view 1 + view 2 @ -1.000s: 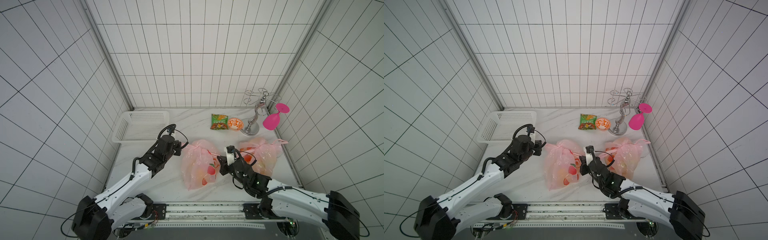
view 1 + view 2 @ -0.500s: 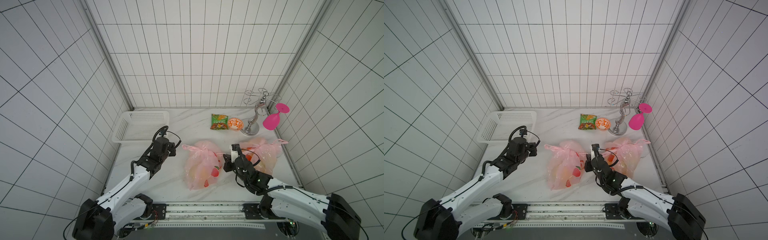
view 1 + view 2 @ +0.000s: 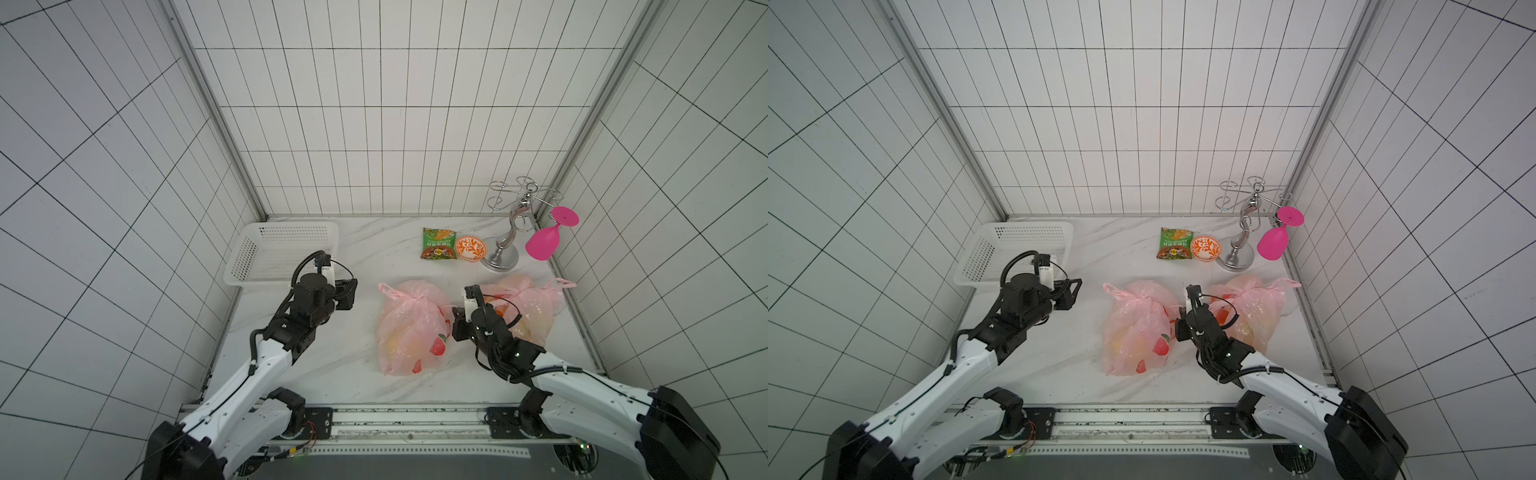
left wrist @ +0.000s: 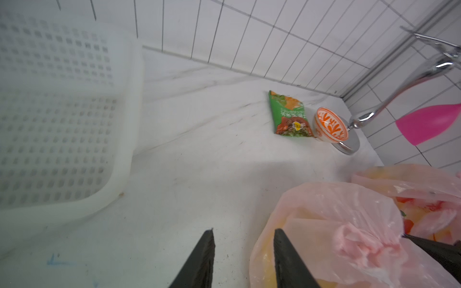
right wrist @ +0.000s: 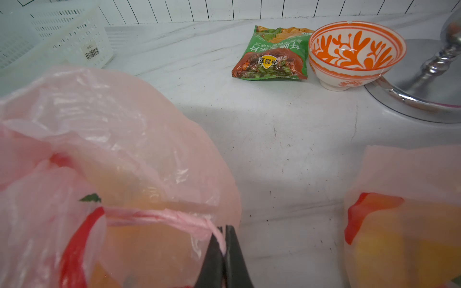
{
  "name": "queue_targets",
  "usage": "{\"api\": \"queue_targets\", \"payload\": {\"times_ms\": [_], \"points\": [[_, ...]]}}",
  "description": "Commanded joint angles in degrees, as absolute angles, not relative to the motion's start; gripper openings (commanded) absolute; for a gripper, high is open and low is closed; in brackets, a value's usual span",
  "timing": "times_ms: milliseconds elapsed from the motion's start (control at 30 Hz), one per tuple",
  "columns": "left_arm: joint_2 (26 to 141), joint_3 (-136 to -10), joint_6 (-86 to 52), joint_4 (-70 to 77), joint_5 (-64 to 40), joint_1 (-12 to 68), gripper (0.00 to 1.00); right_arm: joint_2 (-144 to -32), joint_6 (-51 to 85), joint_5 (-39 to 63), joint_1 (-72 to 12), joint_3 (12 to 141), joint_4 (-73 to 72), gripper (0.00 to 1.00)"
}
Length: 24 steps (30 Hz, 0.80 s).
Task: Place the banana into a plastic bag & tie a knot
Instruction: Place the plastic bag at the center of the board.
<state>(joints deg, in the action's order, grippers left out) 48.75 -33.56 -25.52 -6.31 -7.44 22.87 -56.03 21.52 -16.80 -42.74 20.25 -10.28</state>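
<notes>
Right wrist view: the right pincer [image 5: 222,246] is pressed together on a twisted pink handle [image 5: 159,214] of the middle plastic bag [image 5: 112,139]. The strand runs fairly straight across the bag's side. A second pink bag [image 5: 404,224] lies beyond the pincer, apart from the middle plastic bag.

Left wrist view: the left pincer [image 4: 244,233] is spread and empty, just beside the middle plastic bag and not touching it. The bag's gathered neck shows as a crumpled pink bunch.

Both top views: the middle plastic bag lies on the marble table [image 3: 332,374]. Its neck is bunched into a knot [image 3: 417,297], and a loose tail [image 3: 386,289] points toward the left pincer. The banana [image 3: 392,345] is only a yellow blur inside that bag, so it looks already bagged.

The step in hand seems to be tightening the knot. To do it well, the left pincer would close on the loose tail. Both pincers would then pull apart, low and steady, so the knot cinches without the bag sliding or the thin plastic tearing.
</notes>
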Motion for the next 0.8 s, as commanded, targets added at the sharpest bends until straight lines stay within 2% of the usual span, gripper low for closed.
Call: {"api": "queue_targets", "payload": {"times_ms": [0, 133, 367, 600, 633, 767], "points": [[46.2, -30.2, -28.4, 2.8, -18.2, 23.5, 0.56, -56.6, 20.9, -16.0, -42.4, 24.2, -11.7, 0.00], [51.2, -31.0, -27.8, 7.2, -25.7, 25.3, 0.60, -56.3, 21.2, -15.5, -42.4, 23.7, -12.0, 0.00], [61.1, -35.1, -25.6, 5.6, -26.4, 27.0, 0.63, -55.5, 21.5, -15.3, -42.4, 23.2, -11.9, 0.00], [64.7, -35.9, -26.2, 9.0, -26.4, 28.5, 0.61, -55.2, 21.8, -14.7, -42.5, 22.8, -12.0, 0.00], [65.4, -36.3, -26.1, 8.8, -26.0, 28.5, 0.58, -55.1, 21.9, -14.7, -42.5, 22.7, -12.0, 0.00], [67.3, -37.0, -26.3, 9.1, -24.2, 28.4, 0.39, -55.0, 21.8, -14.5, -42.5, 22.3, -11.9, 0.00]]}}
